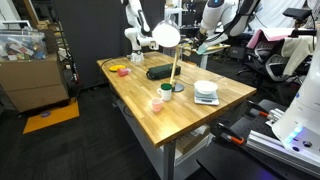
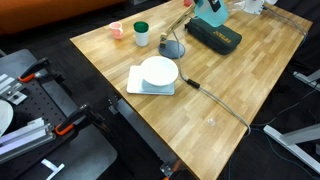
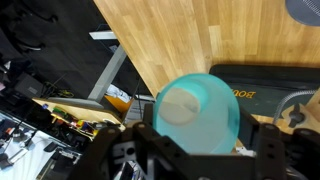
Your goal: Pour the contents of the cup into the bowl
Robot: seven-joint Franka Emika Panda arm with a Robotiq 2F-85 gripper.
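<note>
Wrist view: cup [image 3: 200,112] end-on between fingers [image 3: 268,150], long axis toward camera.

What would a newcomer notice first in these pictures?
The tall translucent blue-green plastic cup fills the wrist view, clamped in the gripper over the long black case. In an exterior view, the shallow round white bowl sits on a flat grey platform near an edge of the wooden table, well apart from the cup.

Robotics lab; robot arms [image 1: 133,25], workbench [image 1: 180,112]
</note>
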